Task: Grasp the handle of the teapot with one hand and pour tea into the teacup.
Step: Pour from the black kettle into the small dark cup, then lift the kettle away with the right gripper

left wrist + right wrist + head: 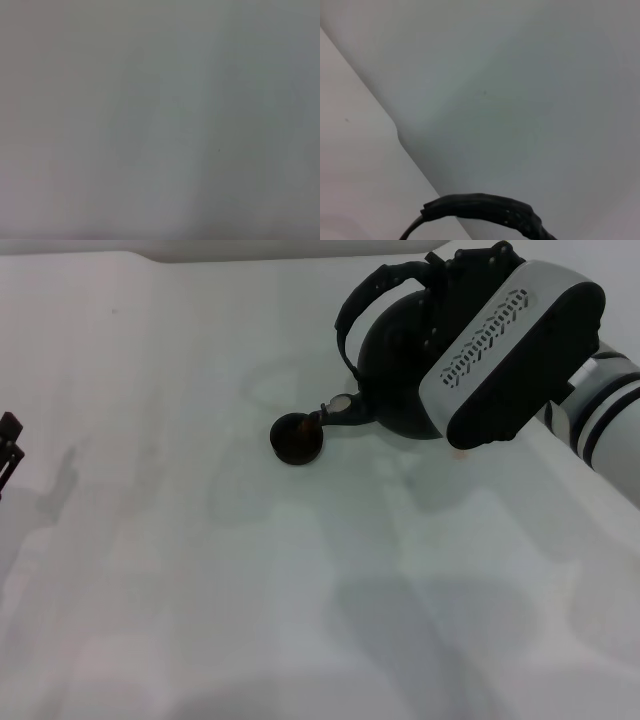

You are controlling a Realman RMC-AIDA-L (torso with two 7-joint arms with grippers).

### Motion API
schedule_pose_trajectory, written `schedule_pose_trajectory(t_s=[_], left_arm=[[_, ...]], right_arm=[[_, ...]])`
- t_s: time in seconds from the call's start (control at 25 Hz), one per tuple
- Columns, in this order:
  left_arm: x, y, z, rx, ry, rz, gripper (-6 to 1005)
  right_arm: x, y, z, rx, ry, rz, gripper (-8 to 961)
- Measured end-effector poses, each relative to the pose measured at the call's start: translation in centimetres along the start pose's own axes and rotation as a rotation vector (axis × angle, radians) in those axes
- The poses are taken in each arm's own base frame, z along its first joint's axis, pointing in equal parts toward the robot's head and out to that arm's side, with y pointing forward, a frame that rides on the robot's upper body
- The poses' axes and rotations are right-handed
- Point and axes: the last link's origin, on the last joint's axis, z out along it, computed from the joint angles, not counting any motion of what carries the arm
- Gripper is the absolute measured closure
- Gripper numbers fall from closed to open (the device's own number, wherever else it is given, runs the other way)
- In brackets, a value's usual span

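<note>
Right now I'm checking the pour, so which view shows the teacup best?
The head view: the teacup sits on the table just below the teapot's spout. The right wrist view shows only the handle; the left wrist view shows bare table.

Head camera high (wrists close), shared handle (485, 210)

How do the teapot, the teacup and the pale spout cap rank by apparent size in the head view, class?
1. teapot, largest, though partly hidden behind the right arm
2. teacup
3. pale spout cap, smallest

The three sit close together, so camera distance barely affects this order.
</note>
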Motion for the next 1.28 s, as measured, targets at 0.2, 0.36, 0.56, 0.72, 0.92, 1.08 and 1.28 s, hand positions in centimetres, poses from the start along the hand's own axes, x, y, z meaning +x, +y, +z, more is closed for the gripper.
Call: schedule_pose_trajectory(t_s=[0.2, 0.36, 0.56, 0.72, 0.92, 1.08, 1.28], left_arm=[[0.01, 0.0, 0.02, 0.0, 0.0, 0.0, 229], [0.0, 0.0, 0.03, 0.0, 0.0, 0.0, 227], [-0.03, -0.03, 0.05, 0.002, -0.002, 0.0, 229], [-0.03, -0.03, 0.1, 0.002, -0.003, 0.0, 228], [-0.01, -0.02, 0.2, 0.0, -0.002, 0.0, 227], [0.02, -0.01, 0.28, -0.001, -0.001, 0.001, 228], [0.06, 0.02, 0.42, -0.004, 0.0, 0.001, 228]], right_arm=[[0.1, -0.2, 0.05, 0.016, 0.014, -0.026, 846], [0.09, -0.22, 0.07, 0.027, 0.025, -0.046, 846], [0.02, -0.25, 0.09, 0.029, 0.024, -0.047, 845], [0.02, -0.24, 0.09, 0.029, 0.024, -0.046, 845], [0.03, -0.25, 0.09, 0.029, 0.024, -0.046, 845], [0.06, -0.26, 0.08, 0.029, 0.025, -0.046, 846], [0.07, -0.28, 0.08, 0.029, 0.025, -0.047, 846]])
